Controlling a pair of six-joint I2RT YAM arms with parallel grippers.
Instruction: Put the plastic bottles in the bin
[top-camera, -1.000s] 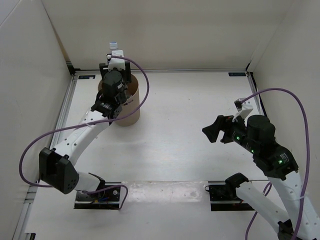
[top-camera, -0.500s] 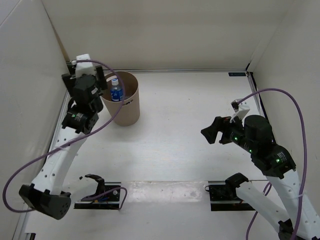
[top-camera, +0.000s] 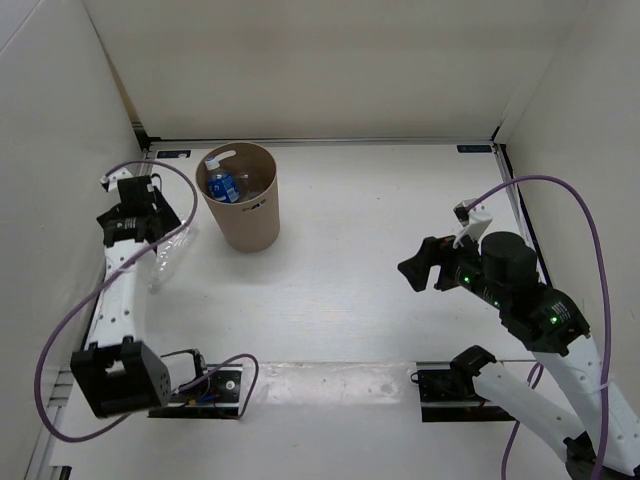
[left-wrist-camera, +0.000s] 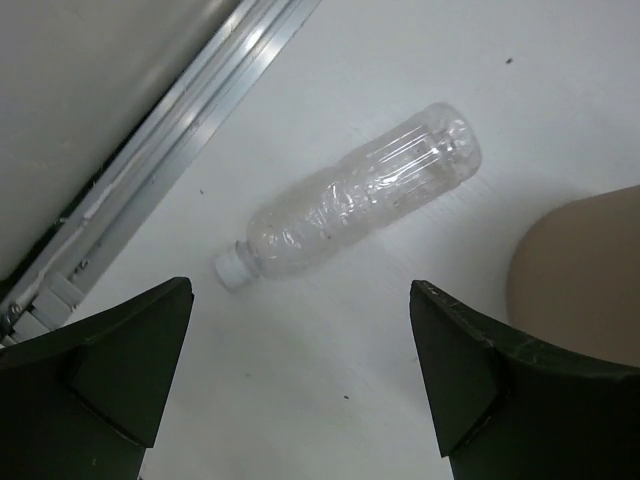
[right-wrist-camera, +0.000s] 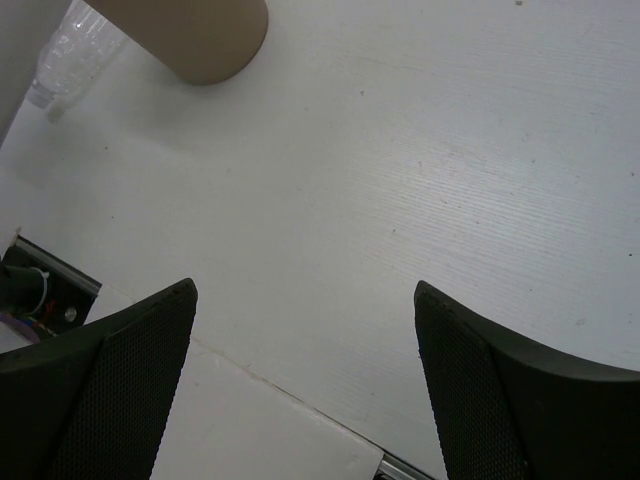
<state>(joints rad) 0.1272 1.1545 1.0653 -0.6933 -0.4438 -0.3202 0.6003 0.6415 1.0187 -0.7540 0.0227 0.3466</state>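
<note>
The tan-brown bin (top-camera: 262, 218) stands at the back left. A clear bottle with a blue label (top-camera: 222, 186) lies inside it, next to what looks like other clear plastic. A plain clear bottle (top-camera: 164, 256) lies on the table left of the bin; in the left wrist view it (left-wrist-camera: 355, 205) lies ahead of the fingers, white cap toward me. My left gripper (top-camera: 150, 222) hovers above it, open and empty (left-wrist-camera: 300, 385). My right gripper (top-camera: 418, 266) is open and empty over the right side (right-wrist-camera: 305, 385). No orange bottle shows.
An aluminium rail (left-wrist-camera: 170, 140) and the white left wall run close beside the clear bottle. The bin's side (left-wrist-camera: 590, 270) is just right of it. The bin's base (right-wrist-camera: 190, 30) and the bottle (right-wrist-camera: 68, 48) show far off in the right wrist view.
My left gripper held the blue-label bottle over the bin, let it drop in, then swung left and down over the clear bottle on the table. My right arm barely moved.
</note>
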